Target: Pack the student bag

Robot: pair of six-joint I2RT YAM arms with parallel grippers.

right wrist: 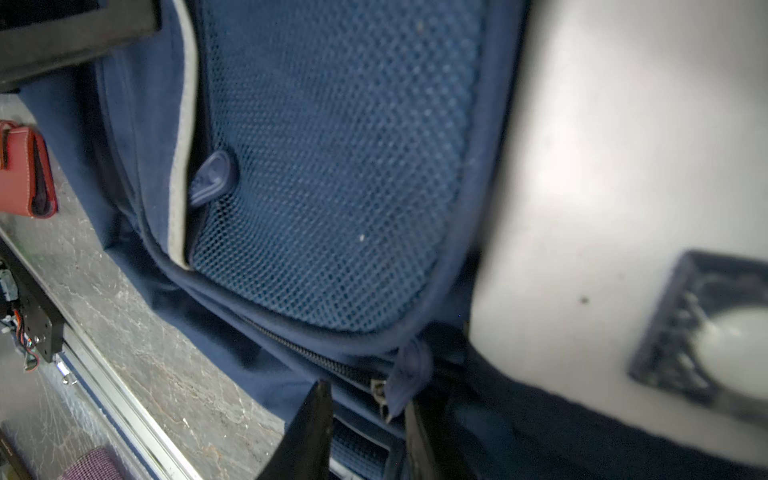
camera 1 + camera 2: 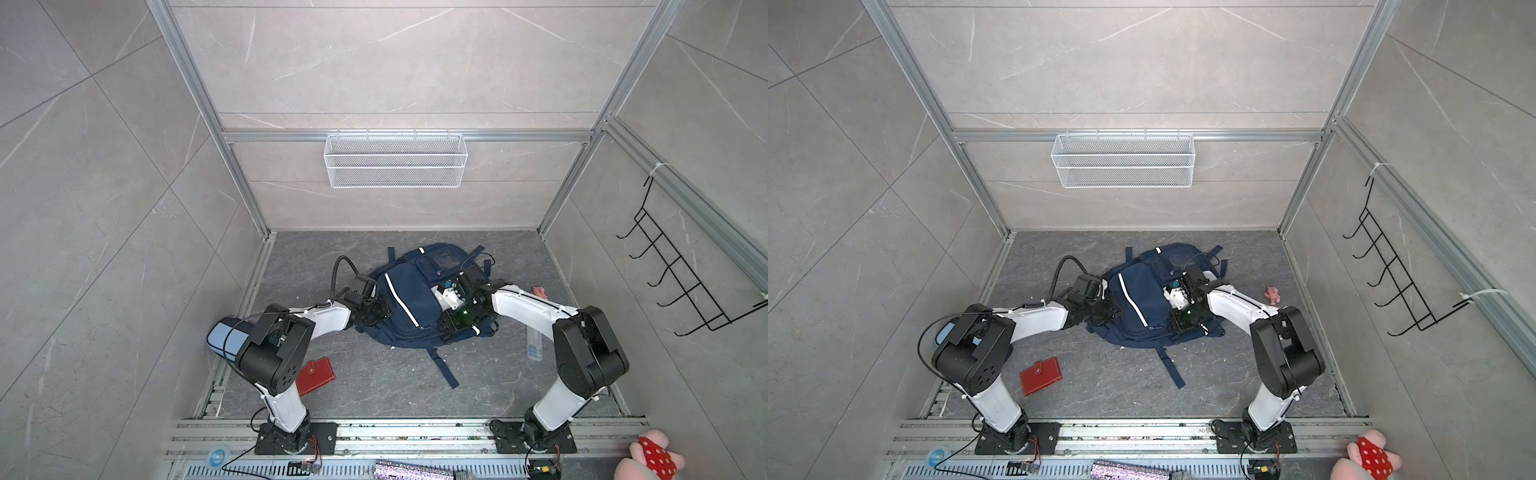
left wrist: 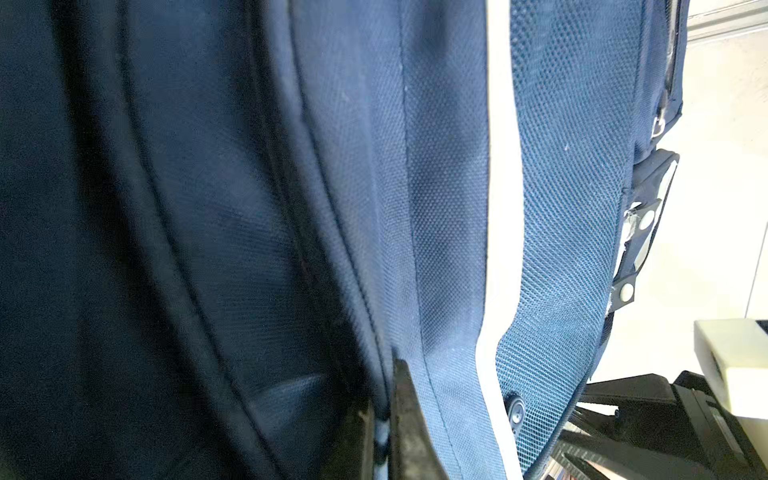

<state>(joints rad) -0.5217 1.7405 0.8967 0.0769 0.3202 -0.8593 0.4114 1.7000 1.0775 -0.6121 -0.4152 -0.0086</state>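
Observation:
The student bag [image 2: 405, 301] [image 2: 1136, 303], navy with white stripes, lies flat on the dark floor between both arms. My left gripper [image 2: 376, 312] [image 2: 1108, 312] is at the bag's left edge. In the left wrist view it [image 3: 384, 419] is shut, pinching a navy fold of the bag [image 3: 561, 208]. My right gripper [image 2: 448, 330] [image 2: 1177, 326] hangs over the bag's near right corner. In the right wrist view it [image 1: 368, 422] is open, its dark fingertips [image 1: 318, 419] either side of a zip pull [image 1: 401, 380] on the bag [image 1: 332, 166]. The zip looks closed there.
A red wallet [image 2: 316, 376] [image 2: 1040, 376] [image 1: 25, 174] lies near the left arm's base. A light-blue pencil case [image 2: 222, 336] sits under the left arm. A small pink toy [image 2: 540, 292] and a clear item [image 2: 534, 343] lie right of the bag. A white wire basket [image 2: 395, 160] hangs on the back wall.

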